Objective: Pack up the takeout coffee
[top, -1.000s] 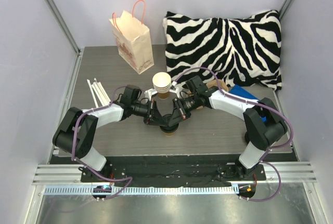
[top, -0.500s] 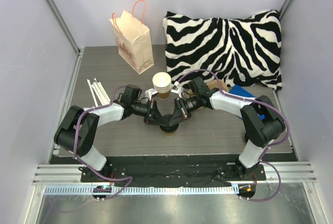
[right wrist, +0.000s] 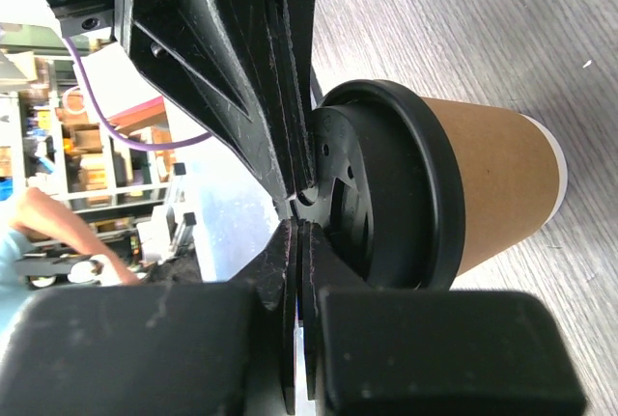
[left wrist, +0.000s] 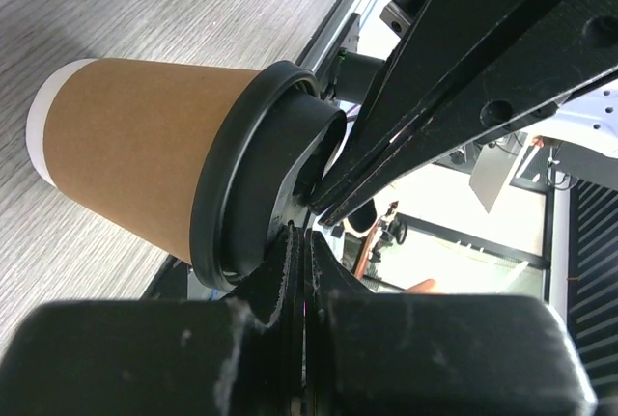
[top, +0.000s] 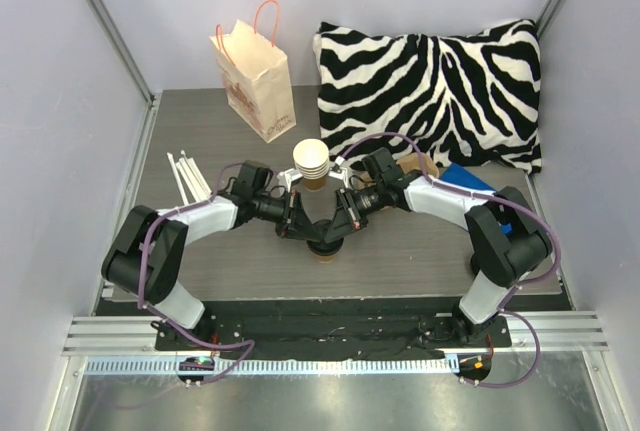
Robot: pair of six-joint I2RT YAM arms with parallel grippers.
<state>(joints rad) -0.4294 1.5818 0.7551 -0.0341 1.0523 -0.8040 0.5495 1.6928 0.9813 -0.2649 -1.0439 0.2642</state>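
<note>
The takeout coffee point(top: 326, 250), a brown paper cup point(left wrist: 135, 146) with a black lid point(left wrist: 261, 175), stands upright near the table's front middle. Both grippers meet right over its lid. My left gripper point(top: 311, 235) comes in from the left, shut, with its tips point(left wrist: 301, 233) against the lid's top and nothing between the jaws. My right gripper point(top: 333, 234) comes in from the right, also shut and empty, and its tips point(right wrist: 297, 228) touch the lid point(right wrist: 386, 184) beside the left gripper's fingers point(right wrist: 232, 59). In the top view the arms hide most of the cup.
A stack of lidless cream cups point(top: 311, 163) stands just behind the grippers. A paper bag with pink handles point(top: 256, 71) stands open at the back left and a zebra-striped pillow point(top: 430, 81) at the back right. White straws point(top: 188, 179) lie at the left and a blue object point(top: 470, 179) at the right.
</note>
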